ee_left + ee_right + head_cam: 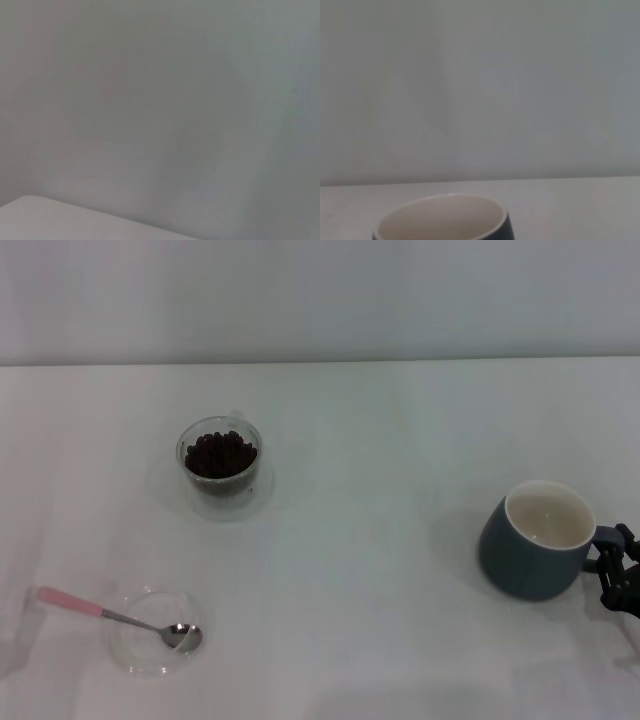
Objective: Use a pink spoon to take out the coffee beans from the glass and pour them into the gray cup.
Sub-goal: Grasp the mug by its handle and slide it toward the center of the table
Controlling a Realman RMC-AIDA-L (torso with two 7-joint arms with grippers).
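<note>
The glass (220,480) stands at the left-centre of the white table and holds dark coffee beans (220,454). At the front left, the pink spoon (105,612) lies with its metal bowl in a shallow clear dish (150,652) and its pink handle pointing left over the rim. The gray cup (530,550), cream-white inside, stands at the right; its rim also fills the near edge of the right wrist view (442,217). My right gripper (618,575) is at the cup's handle by the head view's right edge. My left gripper is out of view.
The white table (380,440) runs back to a pale wall. The left wrist view shows only that wall and a strip of table (40,220).
</note>
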